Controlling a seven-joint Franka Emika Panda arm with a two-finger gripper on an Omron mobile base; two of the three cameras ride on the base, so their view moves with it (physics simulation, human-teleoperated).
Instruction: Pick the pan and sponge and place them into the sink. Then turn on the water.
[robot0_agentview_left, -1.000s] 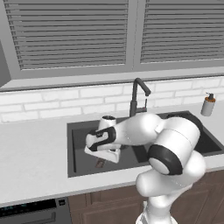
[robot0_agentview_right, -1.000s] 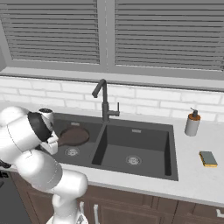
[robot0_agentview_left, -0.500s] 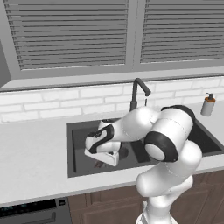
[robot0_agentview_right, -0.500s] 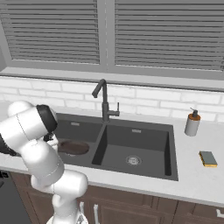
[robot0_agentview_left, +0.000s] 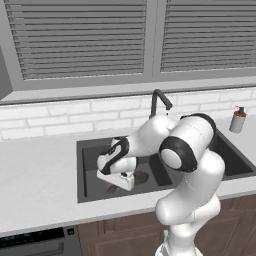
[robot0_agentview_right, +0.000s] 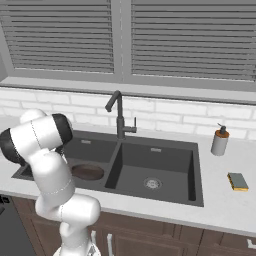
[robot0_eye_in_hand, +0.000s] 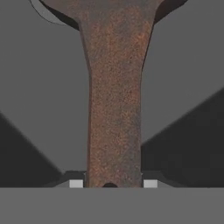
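A pale grey counter (robot0_agentview_right: 220, 200) runs the width of the room under a white brick backsplash (robot0_agentview_right: 170, 116) and two grey slatted window blinds (robot0_agentview_left: 80, 37). At the left, the gripper (robot0_agentview_left: 116, 176) is lowered into the left basin of the dark sink (robot0_agentview_right: 192, 170); in the hand view its two fingertips (robot0_eye_in_hand: 76, 183) sit tight against either side of the pan (robot0_eye_in_hand: 114, 109) handle, clamped onto it. From the right base view the round brown pan (robot0_agentview_right: 87, 172) lies low in that left basin, though whether it touches the bottom cannot be told. The black faucet (robot0_agentview_right: 119, 116) stands behind the divider between the basins. Further right, the right basin shows its round metal drain (robot0_agentview_right: 152, 183). On the counter right of the sink stands a soap-pump bottle (robot0_agentview_right: 219, 140), and nearer the front edge lies the sponge (robot0_agentview_right: 238, 181), well apart from the pan.
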